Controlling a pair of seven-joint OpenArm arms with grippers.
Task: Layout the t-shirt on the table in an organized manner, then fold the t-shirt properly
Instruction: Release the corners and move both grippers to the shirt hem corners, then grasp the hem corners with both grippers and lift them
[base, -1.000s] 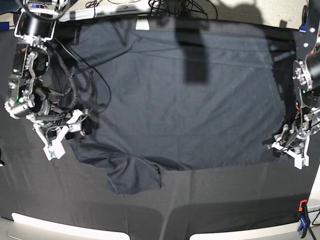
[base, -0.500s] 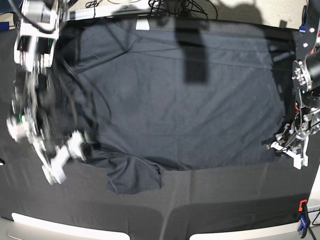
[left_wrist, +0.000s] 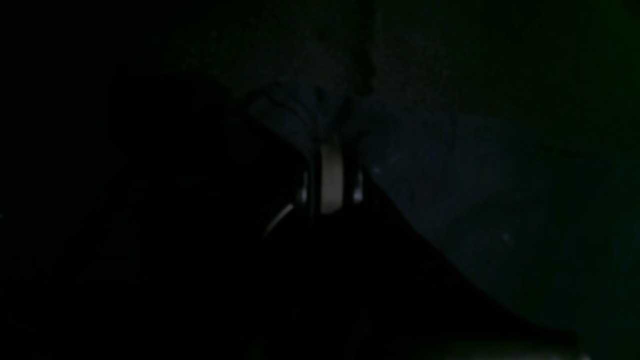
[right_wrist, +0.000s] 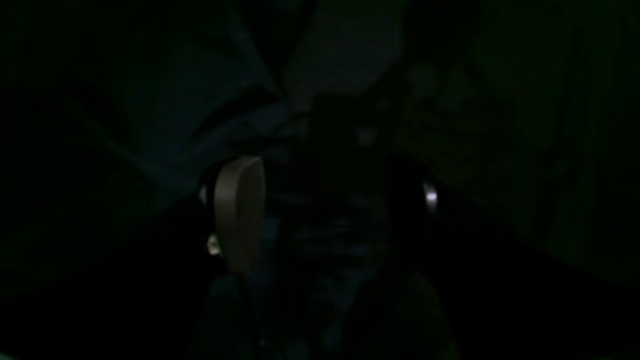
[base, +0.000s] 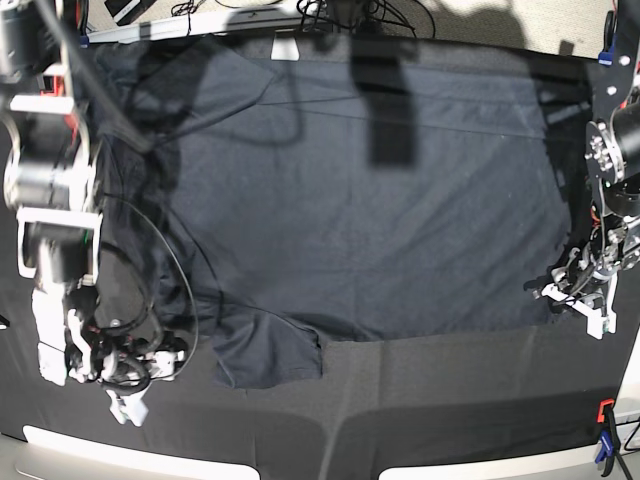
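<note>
Where spread flat across centre of table (base: 450, 390): t-shirt (base: 380, 210), dark navy, one sleeve folded out toward 7 o'clock. At 3 o'clock hem corner: left gripper (base: 578, 303), pressed together, pinching t-shirt fabric. At 8 o'clock, just beside sleeve: right gripper (base: 135, 385), fingers (right_wrist: 239, 212) spread wide, gripping nothing. At 5 o'clock table corner: red and blue clamp (base: 605, 440).

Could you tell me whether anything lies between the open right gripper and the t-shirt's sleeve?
Nothing visible does: the right gripper hangs over bare table just beside the t-shirt sleeve.
</note>
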